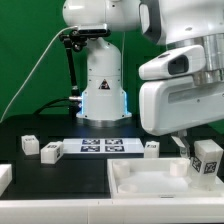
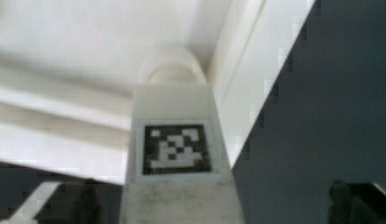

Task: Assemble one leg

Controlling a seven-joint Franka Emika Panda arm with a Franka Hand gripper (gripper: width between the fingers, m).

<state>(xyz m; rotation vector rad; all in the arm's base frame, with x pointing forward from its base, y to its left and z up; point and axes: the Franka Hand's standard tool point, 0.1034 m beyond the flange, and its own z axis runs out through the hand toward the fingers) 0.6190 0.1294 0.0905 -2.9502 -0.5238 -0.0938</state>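
Observation:
One leg (image 2: 176,120), a white block with a black-and-white tag, runs lengthwise between my gripper's fingers (image 2: 37,203). Dark gaps show on both sides of it, so my gripper (image 2: 195,206) is open and straddles the leg without touching it. The leg's far end lies at a rounded recess of the large white panel (image 2: 83,70). In the exterior view the same leg (image 1: 208,158) is at the panel's (image 1: 150,185) right near corner, under the gripper (image 1: 197,150). Three more legs (image 1: 28,144) (image 1: 52,151) (image 1: 152,147) lie on the black table.
The marker board (image 1: 100,147) lies flat at the table's middle, in front of the robot's base (image 1: 104,95). A white piece (image 1: 5,178) shows at the exterior view's left edge. The robot's cable (image 1: 40,70) hangs at the back left.

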